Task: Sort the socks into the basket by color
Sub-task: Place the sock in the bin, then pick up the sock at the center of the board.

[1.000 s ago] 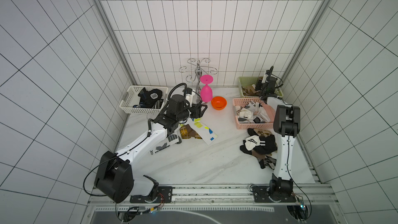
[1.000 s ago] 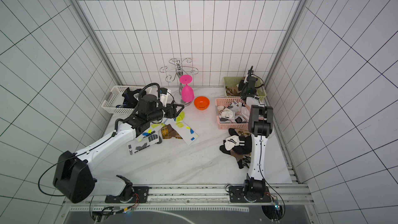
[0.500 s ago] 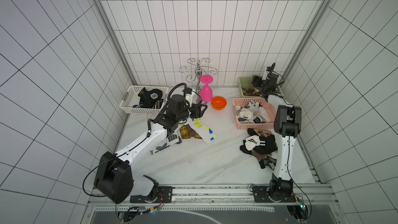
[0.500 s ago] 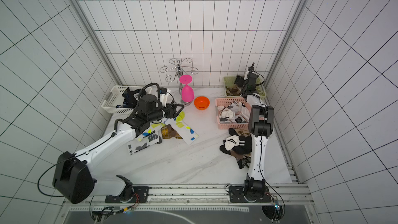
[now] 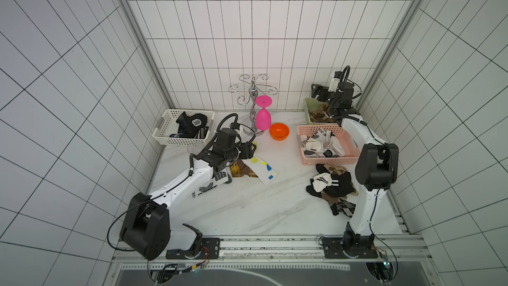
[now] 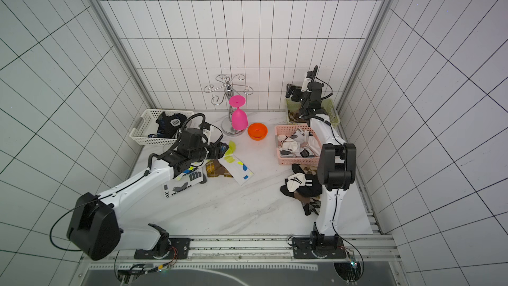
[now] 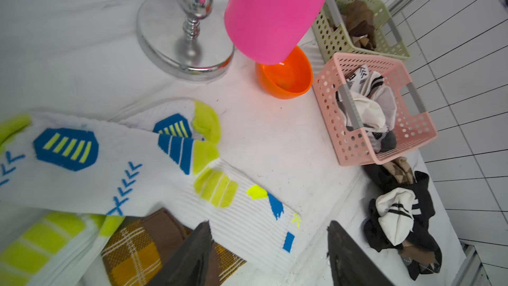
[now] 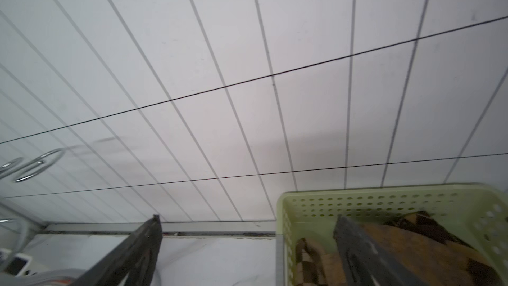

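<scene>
Marble tabletop [image 5: 247,210]: left gripper [image 7: 268,226] and right gripper [image 8: 247,218] gape empty; left arm [image 5: 189,178] hides some socks [image 5: 264,170].

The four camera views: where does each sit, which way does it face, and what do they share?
Both top views: high above the front rail, looking down on the table; both arms show whole, with left gripper and right gripper.
Left wrist: on the left arm, low over the white sock, facing the pink basket; only its open fingers show.
Right wrist: on the right arm, facing the tiled wall over the green basket; only its open fingers show.
Shared: every view shows the green basket.
</scene>
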Controlling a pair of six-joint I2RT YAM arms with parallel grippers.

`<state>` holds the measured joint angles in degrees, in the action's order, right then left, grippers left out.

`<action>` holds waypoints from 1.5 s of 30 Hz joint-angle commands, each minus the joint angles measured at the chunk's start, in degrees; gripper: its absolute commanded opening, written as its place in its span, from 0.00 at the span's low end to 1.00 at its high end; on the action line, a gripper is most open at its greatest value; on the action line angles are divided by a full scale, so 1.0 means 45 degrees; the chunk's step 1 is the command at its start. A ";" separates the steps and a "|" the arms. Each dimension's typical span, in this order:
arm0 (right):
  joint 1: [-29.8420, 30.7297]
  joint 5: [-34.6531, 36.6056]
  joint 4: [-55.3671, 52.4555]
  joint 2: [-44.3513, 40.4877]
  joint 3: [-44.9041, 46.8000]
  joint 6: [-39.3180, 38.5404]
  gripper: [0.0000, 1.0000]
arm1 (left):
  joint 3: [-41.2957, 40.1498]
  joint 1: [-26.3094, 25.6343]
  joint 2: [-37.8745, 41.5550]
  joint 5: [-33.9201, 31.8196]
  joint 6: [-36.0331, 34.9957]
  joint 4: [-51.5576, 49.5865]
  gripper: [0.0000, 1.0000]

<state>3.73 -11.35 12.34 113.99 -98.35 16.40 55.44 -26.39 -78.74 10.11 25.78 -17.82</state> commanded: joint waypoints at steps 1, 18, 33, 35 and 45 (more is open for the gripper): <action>0.0523 -0.0763 -0.0237 -0.0888 0.1833 0.1497 0.99 | -0.0157 0.0093 -0.0490 -0.0822 0.0287 -0.0972 0.68; 0.2315 -0.1837 -0.2843 -0.5846 0.5592 0.1595 0.99 | -0.1391 -0.0253 -0.2082 -0.3195 0.0296 -0.1239 0.68; 0.2355 -0.2708 -0.3080 -0.7080 0.6653 0.1433 0.99 | -0.1734 -0.0738 -0.3103 -0.3737 0.0237 0.0555 0.64; 0.2360 -0.2727 -0.3052 -0.7099 0.6731 0.1384 0.99 | -0.1724 -0.0740 -0.3302 -0.3841 0.0298 0.0340 0.63; 0.2355 -0.2847 -0.2908 -0.7151 0.6903 0.1479 0.99 | -0.2004 -0.0763 -0.3041 -0.4046 0.0580 -0.0201 0.28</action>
<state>13.93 -23.09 -1.13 83.26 -70.41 23.11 47.48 -29.69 -93.51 -6.87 27.33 -17.65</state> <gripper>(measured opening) 0.991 0.304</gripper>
